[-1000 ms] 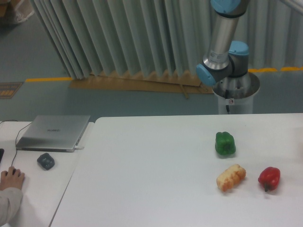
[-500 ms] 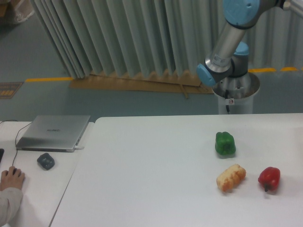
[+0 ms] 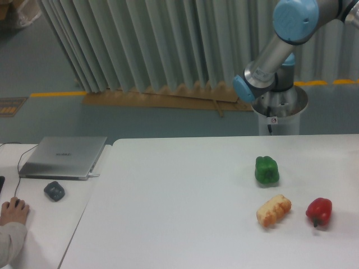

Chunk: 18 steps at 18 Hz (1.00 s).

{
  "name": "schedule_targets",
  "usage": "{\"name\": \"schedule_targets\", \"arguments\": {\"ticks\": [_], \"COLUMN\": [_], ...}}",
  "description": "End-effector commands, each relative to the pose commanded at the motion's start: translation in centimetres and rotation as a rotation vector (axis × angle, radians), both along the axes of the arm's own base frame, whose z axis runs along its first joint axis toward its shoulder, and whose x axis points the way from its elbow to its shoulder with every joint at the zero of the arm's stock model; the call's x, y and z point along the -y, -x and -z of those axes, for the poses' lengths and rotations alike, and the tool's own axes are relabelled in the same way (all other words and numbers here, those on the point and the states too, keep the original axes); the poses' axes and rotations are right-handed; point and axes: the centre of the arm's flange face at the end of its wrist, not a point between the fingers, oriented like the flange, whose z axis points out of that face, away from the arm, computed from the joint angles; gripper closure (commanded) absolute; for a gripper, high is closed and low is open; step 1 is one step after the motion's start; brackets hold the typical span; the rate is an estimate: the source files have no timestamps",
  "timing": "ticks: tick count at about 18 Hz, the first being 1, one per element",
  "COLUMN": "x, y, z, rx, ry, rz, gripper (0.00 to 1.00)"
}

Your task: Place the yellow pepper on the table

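The yellow pepper is out of view. The white table (image 3: 179,213) fills the lower right of the camera view. Only the arm's base, its grey links and its blue joints (image 3: 269,61) show, behind the table's far edge at the upper right. The arm runs out of the frame at the top right, so the gripper is not in view.
A green pepper (image 3: 267,170), a red pepper (image 3: 318,211) and a bread roll (image 3: 274,210) lie on the table's right part. On the adjoining desk at left sit a silver laptop (image 3: 63,157) and a dark object (image 3: 54,191). A person's hand (image 3: 12,213) rests at the lower left.
The arm's upper link has swung to the right and its elbow joint has come down into the top of the frame. The items on the table have not moved.
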Motion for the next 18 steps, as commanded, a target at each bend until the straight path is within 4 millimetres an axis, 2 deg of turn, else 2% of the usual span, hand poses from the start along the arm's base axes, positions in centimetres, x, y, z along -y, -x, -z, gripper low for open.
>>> {"name": "schedule_targets", "arguments": {"ticks": [3,4,5,7,8,11,13,15,18], "x": [0.4,0.8,1.0,0.9,1.0,0.9,0.8,0.6,0.3], "y": [0.3,0.5,0.1,-0.2,-0.2,-0.6,-1.1,-1.5,-3.3], "z": [0.8,0.7,0.9,0.8,0.6,-0.6,-1.1,-1.9,-5.2], "rx": [0.012,0.01,0.02,0.028,0.025,0.037,0.072,0.07,0.092], "ry": [0.001,0.002,-0.001,-0.005,-0.007,-0.014,-0.018,-0.023,-0.045], "rz": [-0.006,-0.006,-0.001,0.004,0.0,0.007,0.012,0.015,0.028], "gripper": [0.0,0.11,0.41,0.65,0.71,0.71,0.78,0.78,0.78]}}
